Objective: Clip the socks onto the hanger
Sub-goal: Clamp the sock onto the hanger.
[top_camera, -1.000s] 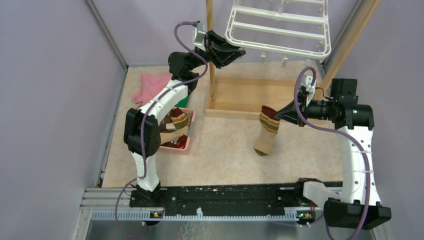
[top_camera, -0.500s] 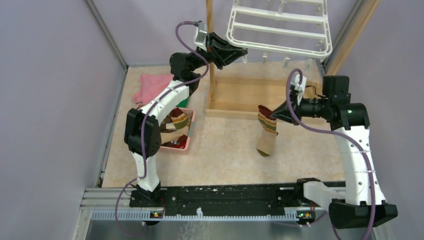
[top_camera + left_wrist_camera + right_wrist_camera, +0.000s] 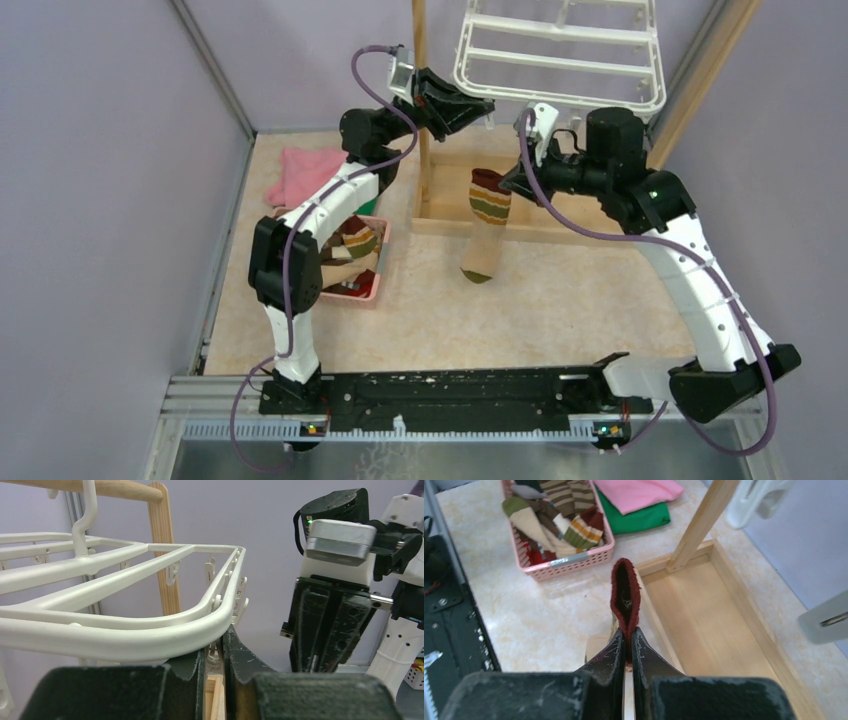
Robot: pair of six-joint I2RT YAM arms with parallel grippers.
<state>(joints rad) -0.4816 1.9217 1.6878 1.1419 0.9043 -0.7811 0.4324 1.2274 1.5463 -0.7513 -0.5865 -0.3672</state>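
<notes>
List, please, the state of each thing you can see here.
Hanger, hanging, nothing clipped in view.
Sock, dangling, unclipped.
Left gripper, shut on a clip.
Right gripper, shut on the sock's cuff.
Basket, upright, holding more socks.
Pink cloth, folded on green cloth.

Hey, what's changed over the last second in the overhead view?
The right gripper, clamped on the striped sock, swung left and farther out, carrying the sock toward the near edge of the hanger. The left gripper closed on a clip; nothing was released. The left gripper stayed at the hanger's left corner; the basket did not move.
</notes>
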